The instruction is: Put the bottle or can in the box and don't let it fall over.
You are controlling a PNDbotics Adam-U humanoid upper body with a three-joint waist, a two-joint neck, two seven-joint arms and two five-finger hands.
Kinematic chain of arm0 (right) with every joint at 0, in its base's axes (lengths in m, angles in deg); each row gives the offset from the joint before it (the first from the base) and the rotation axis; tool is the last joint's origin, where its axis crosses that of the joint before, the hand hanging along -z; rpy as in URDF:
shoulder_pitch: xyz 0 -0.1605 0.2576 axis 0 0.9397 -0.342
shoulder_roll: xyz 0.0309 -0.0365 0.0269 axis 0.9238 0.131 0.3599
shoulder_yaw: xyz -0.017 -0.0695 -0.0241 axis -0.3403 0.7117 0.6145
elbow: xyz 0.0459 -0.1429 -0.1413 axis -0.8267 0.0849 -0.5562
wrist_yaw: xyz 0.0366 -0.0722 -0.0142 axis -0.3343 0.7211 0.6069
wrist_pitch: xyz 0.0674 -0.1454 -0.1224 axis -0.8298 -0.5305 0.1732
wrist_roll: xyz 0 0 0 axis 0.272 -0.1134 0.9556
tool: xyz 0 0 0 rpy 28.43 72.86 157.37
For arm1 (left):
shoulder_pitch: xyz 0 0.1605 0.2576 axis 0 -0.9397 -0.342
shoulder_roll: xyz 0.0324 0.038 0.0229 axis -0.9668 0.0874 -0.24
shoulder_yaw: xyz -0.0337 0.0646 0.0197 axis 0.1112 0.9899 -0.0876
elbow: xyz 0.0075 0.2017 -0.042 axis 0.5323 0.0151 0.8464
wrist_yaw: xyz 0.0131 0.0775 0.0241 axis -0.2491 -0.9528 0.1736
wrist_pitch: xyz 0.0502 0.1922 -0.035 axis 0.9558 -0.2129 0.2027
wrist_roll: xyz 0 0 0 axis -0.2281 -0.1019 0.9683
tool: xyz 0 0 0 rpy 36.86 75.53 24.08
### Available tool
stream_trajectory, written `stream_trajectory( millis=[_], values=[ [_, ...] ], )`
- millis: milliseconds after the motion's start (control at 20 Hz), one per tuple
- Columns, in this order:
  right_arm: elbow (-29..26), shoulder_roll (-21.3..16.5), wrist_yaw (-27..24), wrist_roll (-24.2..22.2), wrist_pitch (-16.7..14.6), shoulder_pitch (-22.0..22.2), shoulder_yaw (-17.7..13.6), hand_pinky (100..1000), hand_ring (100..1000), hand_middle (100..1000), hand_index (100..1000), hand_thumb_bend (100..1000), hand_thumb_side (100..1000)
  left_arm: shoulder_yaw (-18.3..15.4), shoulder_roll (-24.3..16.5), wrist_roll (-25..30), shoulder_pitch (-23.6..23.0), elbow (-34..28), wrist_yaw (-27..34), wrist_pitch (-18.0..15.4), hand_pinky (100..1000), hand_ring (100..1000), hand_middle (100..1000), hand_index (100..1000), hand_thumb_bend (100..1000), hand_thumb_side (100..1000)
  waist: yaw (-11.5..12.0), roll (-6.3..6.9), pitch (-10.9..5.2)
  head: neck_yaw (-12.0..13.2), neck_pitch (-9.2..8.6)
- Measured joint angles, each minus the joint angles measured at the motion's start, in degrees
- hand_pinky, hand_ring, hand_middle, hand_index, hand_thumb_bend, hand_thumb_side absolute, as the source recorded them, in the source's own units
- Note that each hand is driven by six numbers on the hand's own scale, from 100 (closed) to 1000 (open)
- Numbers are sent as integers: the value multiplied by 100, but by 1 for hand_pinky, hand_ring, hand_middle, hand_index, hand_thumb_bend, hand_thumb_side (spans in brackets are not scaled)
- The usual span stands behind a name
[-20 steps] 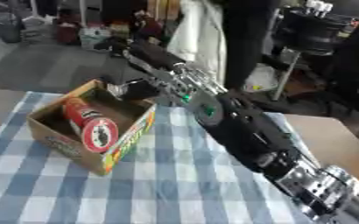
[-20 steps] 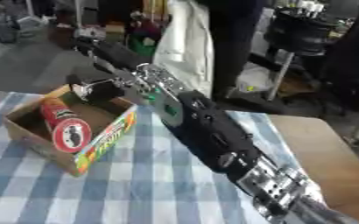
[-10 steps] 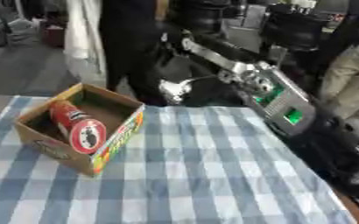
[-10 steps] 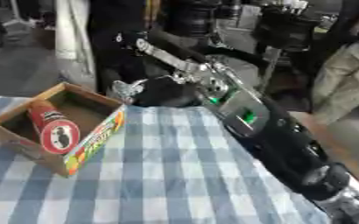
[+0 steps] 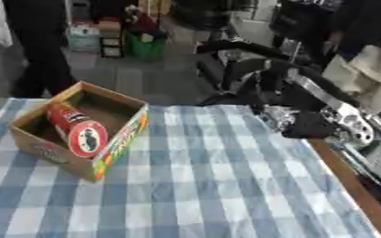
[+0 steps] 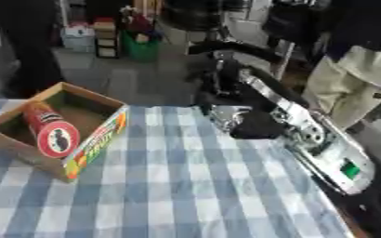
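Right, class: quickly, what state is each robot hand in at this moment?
Left hand: not in view.
Right hand: in view over the blue checked tablecloth, holding nothing, but whether open or closed cannot be told.

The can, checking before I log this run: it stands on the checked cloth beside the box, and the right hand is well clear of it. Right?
Not quite. The can is inside the box, as the left eye view shows, not on the cloth beside it. The right hand is indeed well clear of it.
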Motion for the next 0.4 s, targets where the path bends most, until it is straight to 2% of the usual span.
stream_trajectory(
  millis=[100, 150, 200, 400],
  values=[
    [0, 322, 23, 136, -15, 253, -70, 524, 584, 685, 825, 100, 525, -3, -16, -1, -39, 20, -27, 1, 703, 549, 544, 659, 100, 724, -66, 3, 0, 45, 21],
    [0, 479, 48, 183, -15, 349, -95, 522, 583, 684, 824, 100, 449, -5, -16, -2, -55, 29, -47, 2, 703, 550, 544, 659, 100, 724, -83, 8, 0, 73, 31],
    [0, 635, 86, 222, -3, 436, -106, 521, 582, 682, 823, 100, 548, -8, -17, -2, -72, 31, -58, 3, 703, 550, 545, 659, 100, 724, -87, 16, 0, 109, 33],
    [0, 1216, 245, 286, 91, 650, -127, 517, 577, 673, 819, 100, 591, -33, -17, -4, -122, 54, -105, 5, 703, 553, 548, 660, 100, 725, -121, 47, -5, 311, 91]
  ],
)
